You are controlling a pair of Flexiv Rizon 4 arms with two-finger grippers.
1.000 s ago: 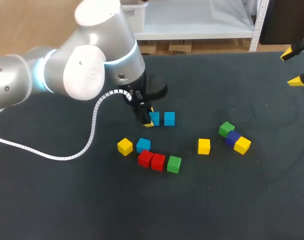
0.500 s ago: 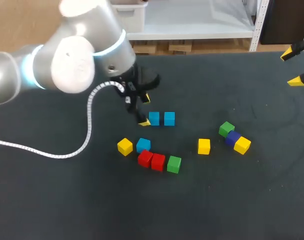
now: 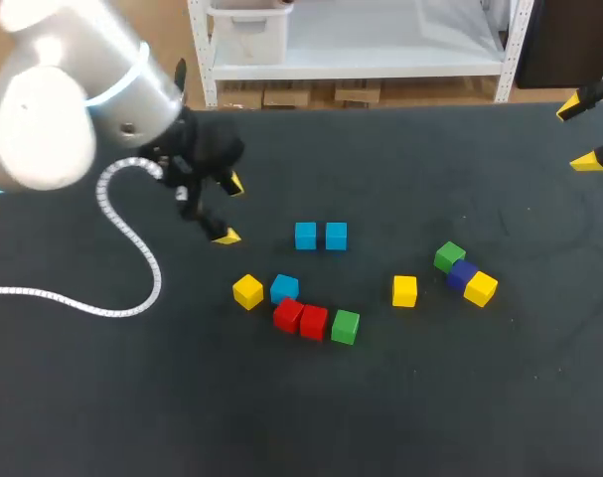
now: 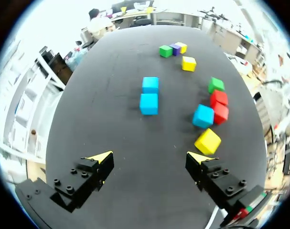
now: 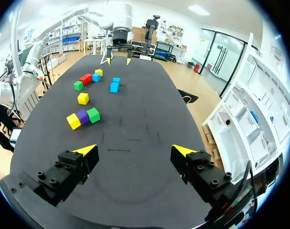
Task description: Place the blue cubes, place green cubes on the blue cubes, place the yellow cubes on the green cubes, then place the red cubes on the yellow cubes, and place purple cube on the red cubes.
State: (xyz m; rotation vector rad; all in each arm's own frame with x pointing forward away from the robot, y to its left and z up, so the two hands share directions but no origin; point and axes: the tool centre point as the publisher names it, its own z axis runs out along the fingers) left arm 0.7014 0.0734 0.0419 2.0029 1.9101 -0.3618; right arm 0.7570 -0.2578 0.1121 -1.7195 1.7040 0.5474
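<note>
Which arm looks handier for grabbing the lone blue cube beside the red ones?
Probably the left. The left gripper hangs open near that blue cube; the right gripper sits open at the table's far edge, much farther away.

We are plainly in a robotics lab, and the counter [image 3: 460, 397] says so: a broad, dark, matte top with two machine arms set at it. Our left arm [image 3: 63, 119] is silver-grey, with a pale-blue lit ring at one joint and a coiled white cable [image 3: 158, 280] trailing off it. Ahead of the left claw [image 4: 149, 157] lies a scatter of small plain cubes [image 4: 149, 103] in blue, red, yellow, green and purple. The right claw [image 5: 134, 150] hangs over the same dark top.
</note>
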